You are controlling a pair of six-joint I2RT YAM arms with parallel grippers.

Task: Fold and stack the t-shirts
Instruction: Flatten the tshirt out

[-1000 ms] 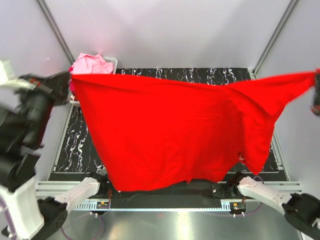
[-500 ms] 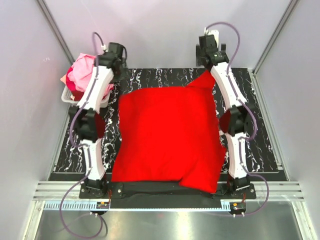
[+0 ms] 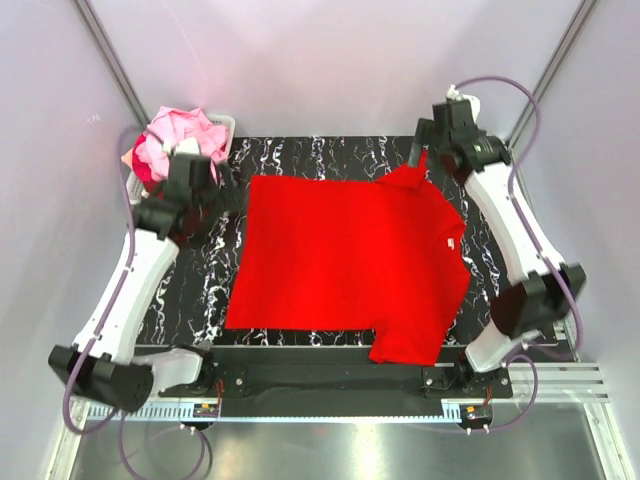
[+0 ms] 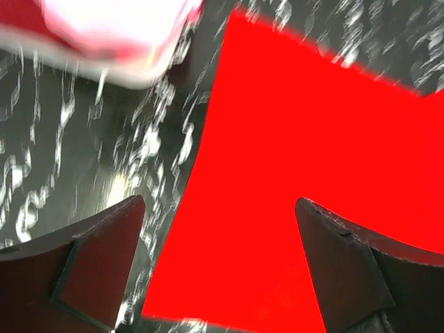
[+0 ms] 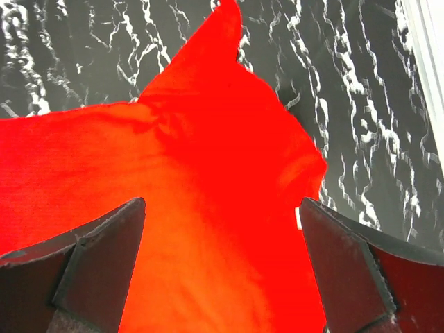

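Well, the red t-shirt (image 3: pixel 345 265) lies spread flat in the middle of the black tabletop (image 3: pixel 190 290), with a small white label (image 3: pixel 452 243) near its right side. Pink t-shirts (image 3: pixel 180 135) sit piled in a white basket (image 3: pixel 228 124) at the far left corner. The left tool (image 4: pixel 220 205) hangs wide open over the shirt's far left edge, holding nothing. The right tool (image 5: pixel 222 205) hangs wide open over the far right sleeve, holding nothing too.

A red t-shirt (image 3: pixel 345 260) lies flat on the black marbled table (image 3: pixel 330 148).
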